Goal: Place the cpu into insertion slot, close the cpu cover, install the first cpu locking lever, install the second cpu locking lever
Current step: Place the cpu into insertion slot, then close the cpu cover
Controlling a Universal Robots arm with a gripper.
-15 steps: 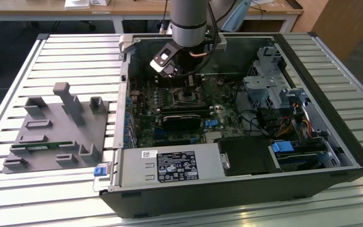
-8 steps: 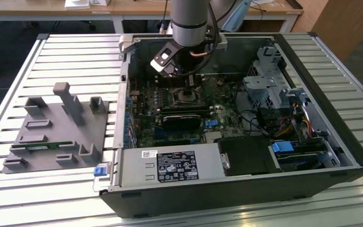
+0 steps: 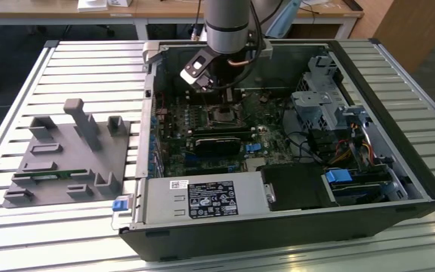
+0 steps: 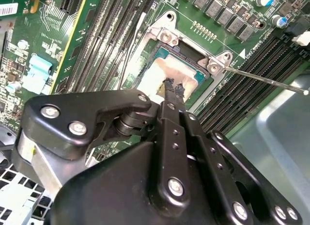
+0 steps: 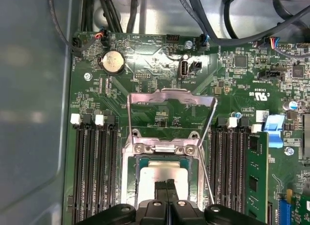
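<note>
1. I judge this is the placing step. My tool (image 5: 167, 185) is pinched narrow with nothing between the tips, right at the top of the cpu (image 5: 150, 179). The cpu lies in the slot (image 5: 130, 181).
2. The cover (image 5: 169, 93) stands flipped open just beyond, and one lever (image 4: 261, 79) juts out free.
3. The next move calls for a clean, straight lift, with no nudging the chip askew.
4. Hard to tell: touching or just above? Fully seated? My fingers hide part of the cpu. I can't make out the second lever.

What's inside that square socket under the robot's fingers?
The cpu lies in the insertion slot, silvery top showing. The shut gripper hides part of it, and whatever lies beneath the cpu is covered. The cpu cover stands open.
</note>
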